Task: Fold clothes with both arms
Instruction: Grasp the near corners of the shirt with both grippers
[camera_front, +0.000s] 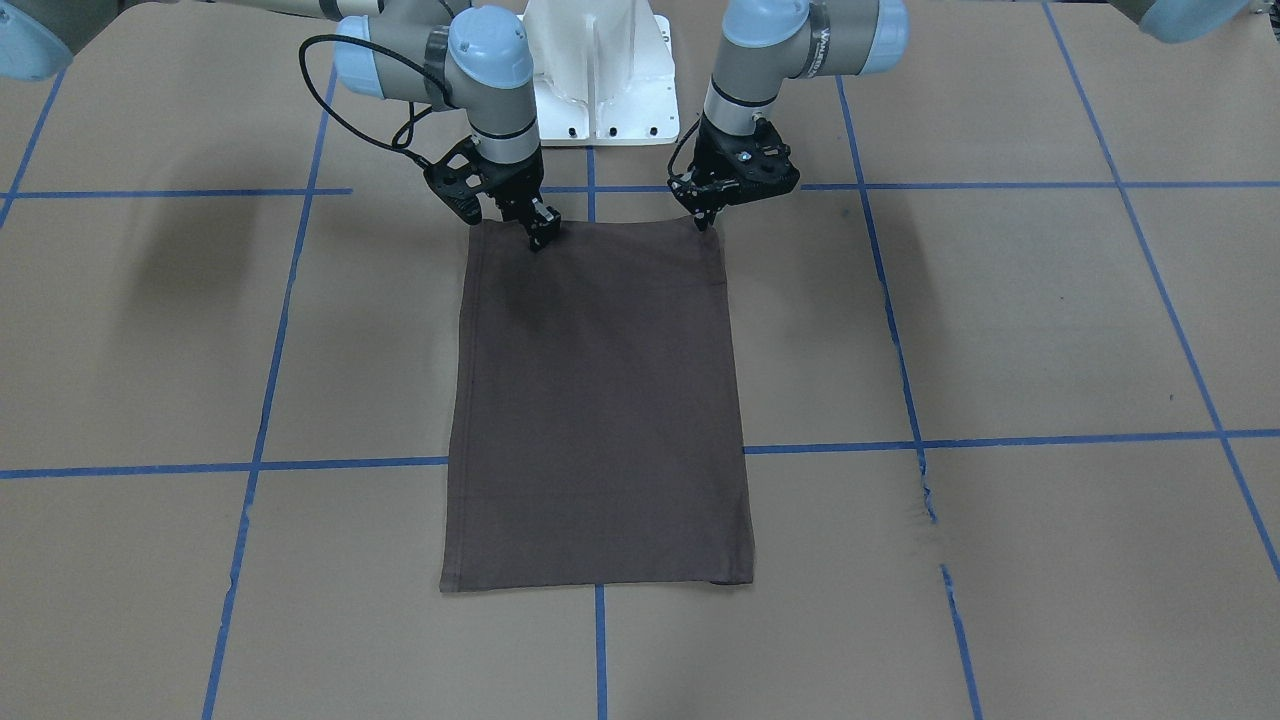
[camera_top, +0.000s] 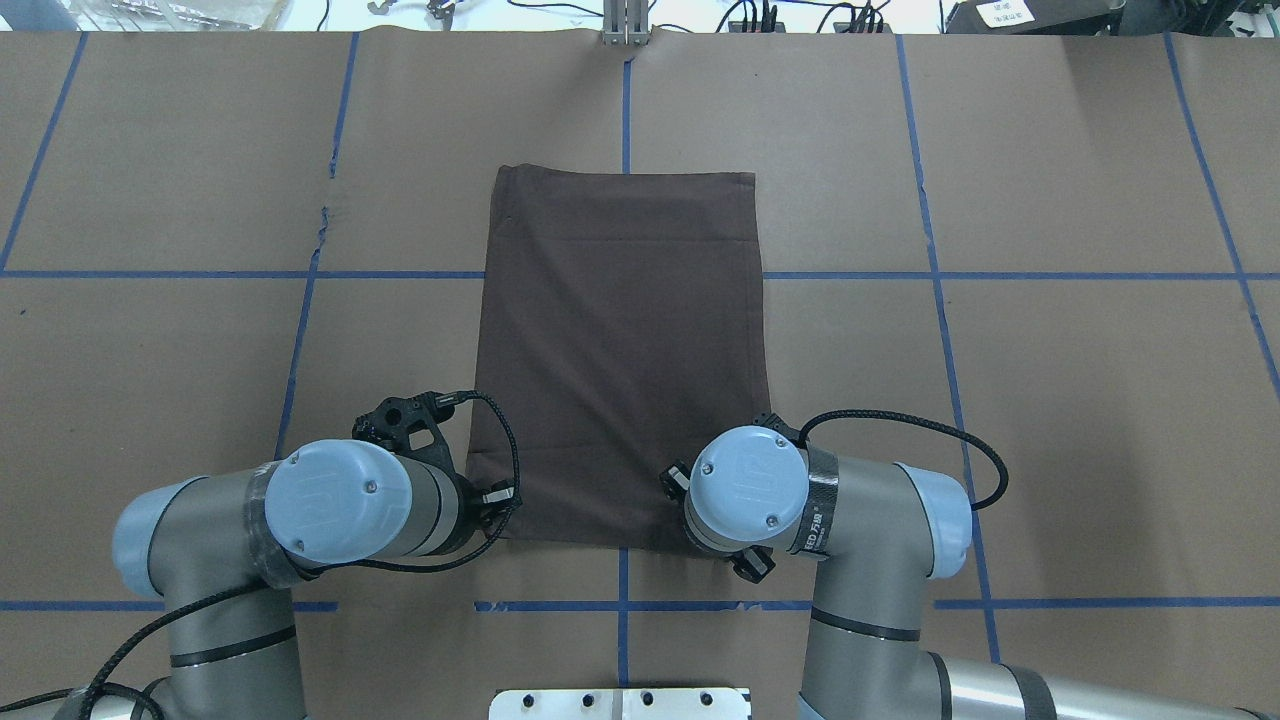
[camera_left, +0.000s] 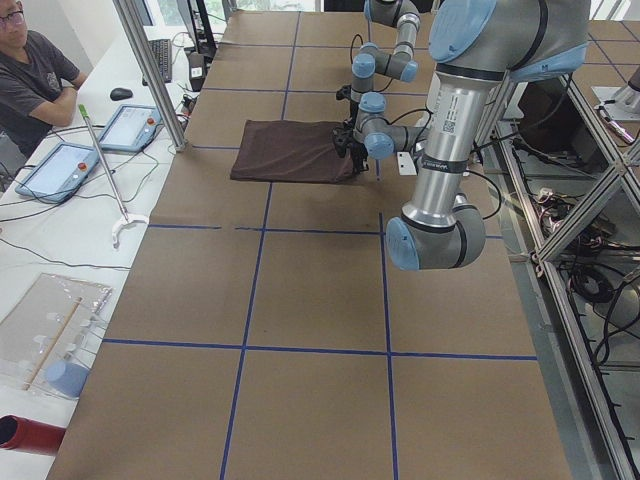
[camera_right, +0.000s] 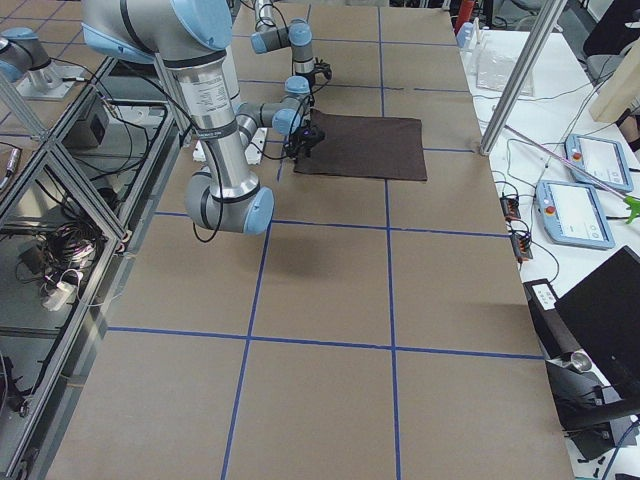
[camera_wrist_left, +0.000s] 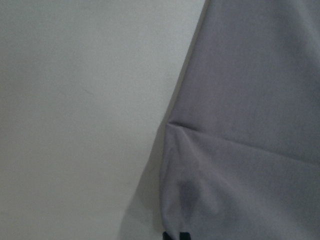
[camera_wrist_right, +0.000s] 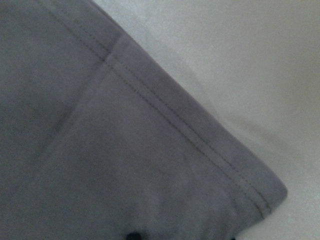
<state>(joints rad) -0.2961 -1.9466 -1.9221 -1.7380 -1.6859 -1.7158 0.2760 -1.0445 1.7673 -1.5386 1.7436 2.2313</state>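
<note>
The dark brown T-shirt (camera_front: 600, 400) lies folded into a flat, tall rectangle on the brown table (camera_front: 1000, 320); collar, print and tags are hidden. My left gripper (camera_front: 706, 218) pinches the shirt's corner nearest the robot on its side, shut on the cloth. My right gripper (camera_front: 541, 238) is closing on the same edge, just in from the other near corner. From overhead, the shirt (camera_top: 620, 340) runs away from the robot, and both wrists cover the grippers. The left wrist view shows cloth (camera_wrist_left: 250, 125) creased toward the fingertips. The right wrist view shows a hemmed corner (camera_wrist_right: 150, 150).
The white pedestal base (camera_front: 600, 80) stands just behind the grippers. Blue tape lines (camera_front: 1000, 185) grid the brown paper cover. A seated person (camera_left: 30, 80) and tablets (camera_left: 60, 165) are on a side table beyond the far edge. A metal frame post (camera_left: 150, 70) stands there too.
</note>
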